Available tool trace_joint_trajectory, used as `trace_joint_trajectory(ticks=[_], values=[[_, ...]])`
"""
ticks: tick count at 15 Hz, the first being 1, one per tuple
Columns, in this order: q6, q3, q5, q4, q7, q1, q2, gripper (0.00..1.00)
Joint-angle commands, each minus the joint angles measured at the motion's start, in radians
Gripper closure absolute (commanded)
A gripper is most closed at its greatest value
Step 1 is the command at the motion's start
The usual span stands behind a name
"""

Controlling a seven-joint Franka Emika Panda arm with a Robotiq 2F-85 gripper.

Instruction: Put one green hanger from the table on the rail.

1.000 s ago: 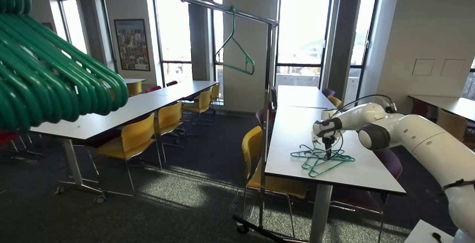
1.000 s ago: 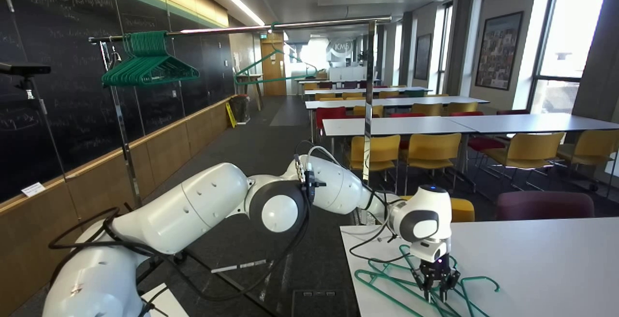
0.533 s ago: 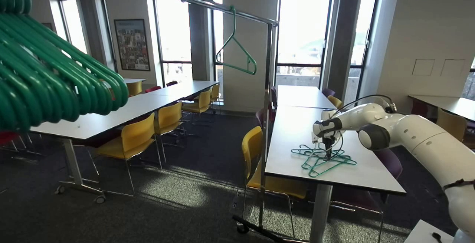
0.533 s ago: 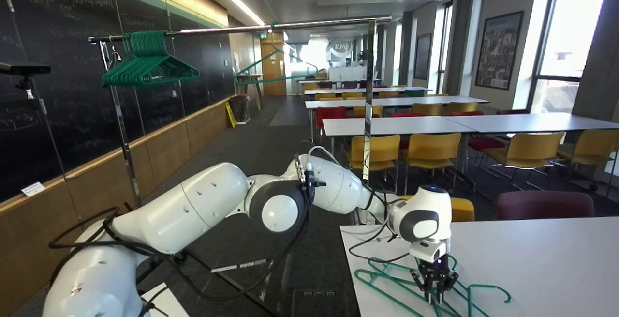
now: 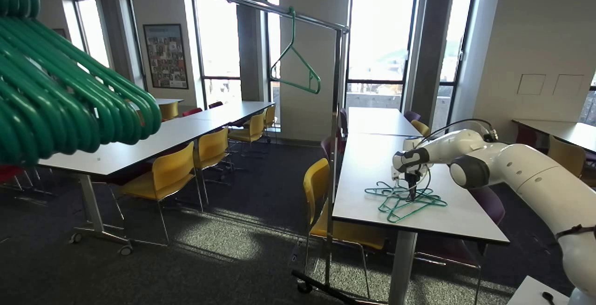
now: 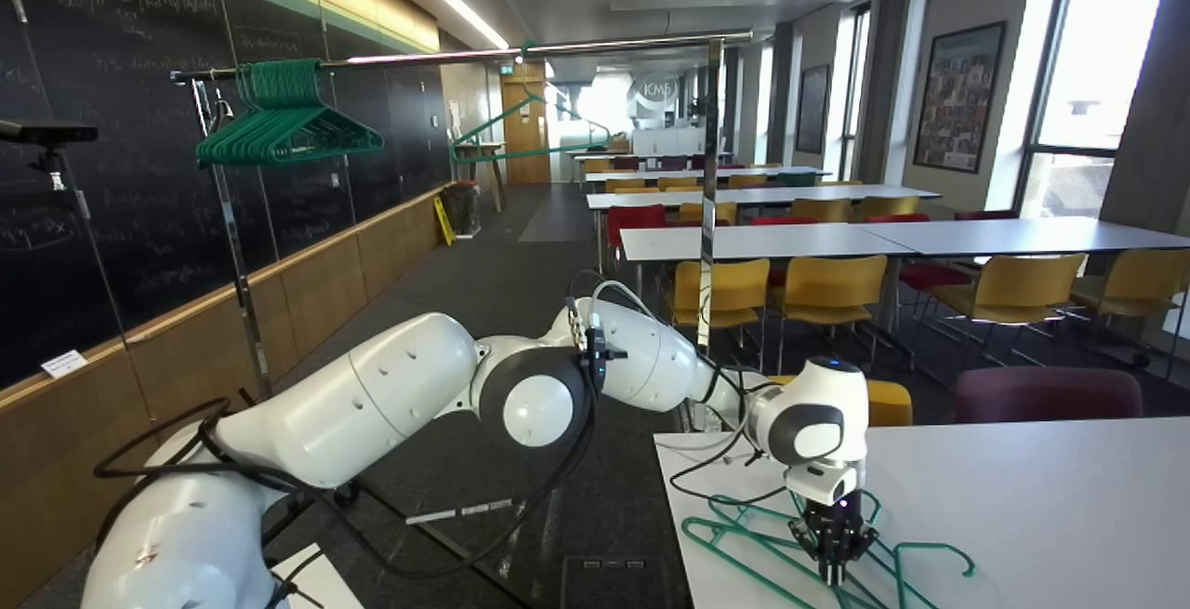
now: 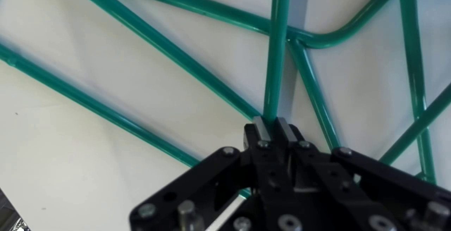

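Note:
Several green hangers lie overlapping on the white table (image 6: 1041, 497), near its end. My gripper (image 6: 830, 575) points down into this pile in both exterior views. In the wrist view its fingertips are shut on a straight bar of one green hanger (image 7: 277, 51), which runs up and away from between the pads. Bars of other hangers (image 7: 105, 113) pass beside and under the fingers; one slanting bar touches or nearly touches the fingertip on the left of that view. The fingers hide where the held hanger continues. Above stands the rack's metal rail (image 6: 641, 44), with a single green hanger (image 5: 294, 28) hooked on it.
A tight bundle of green hangers (image 6: 288, 139) hangs at the rail's far end from the table. The rack's upright post (image 5: 336, 109) stands between rail and table edge. Yellow chairs (image 5: 316, 184) and a purple chair (image 6: 1046, 395) are tucked along the table.
The gripper's fingers have come together. On the table, one hanger's hook has swung outward to the right in an exterior view. The arm itself has stayed in place.

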Motion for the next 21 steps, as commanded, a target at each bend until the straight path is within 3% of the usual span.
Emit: trace_joint_trajectory(ticks=[1,3,6,14,17,21], values=[[-0.051,0.019,0.022,0.044,-0.01,-0.022,0.004,0.98],[-0.035,0.022,0.023,0.019,-0.019,-0.018,-0.018,0.98],[0.085,0.015,0.012,-0.081,-0.045,0.003,-0.095,0.98],[0.615,0.038,-0.02,-0.41,-0.316,0.05,-0.329,0.98],[0.732,0.149,0.01,-0.531,-0.515,0.003,-0.417,0.98],[0.74,0.405,0.112,-0.693,-0.779,-0.144,-0.557,0.98]])
